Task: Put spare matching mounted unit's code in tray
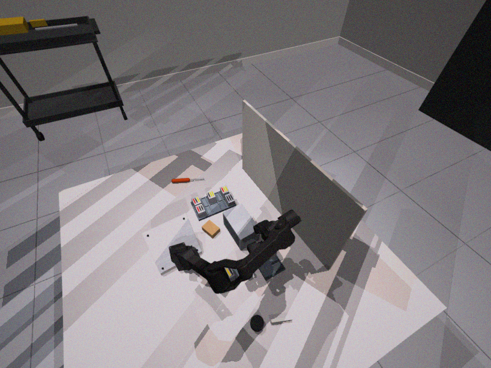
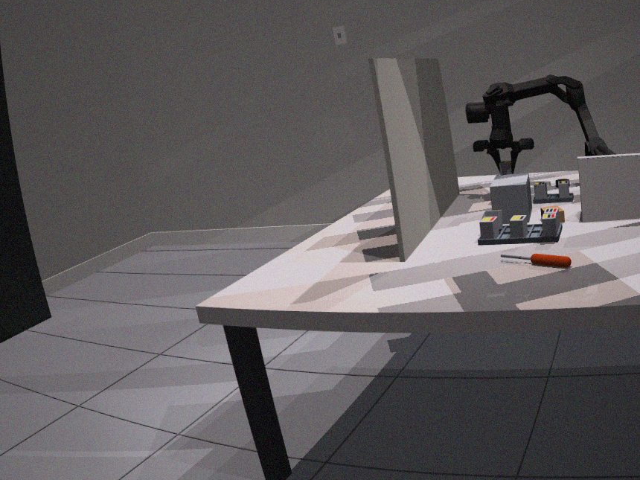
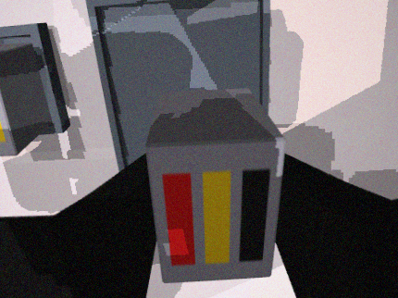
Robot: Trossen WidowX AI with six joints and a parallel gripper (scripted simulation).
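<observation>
Holding red-yellow-black spare (image 3: 215, 206) in end effector (image 3: 217, 276), tray (image 3: 185, 68) at 12 o'clock; early release risks clipping the rim.

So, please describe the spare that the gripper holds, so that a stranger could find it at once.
Find the tall grey board standing on the table, then the black arm beside it. Its gripper is shut on a small grey block above the shallow blue-grey tray. Its label reads red, yellow, black, and it alone is off the table.
</observation>
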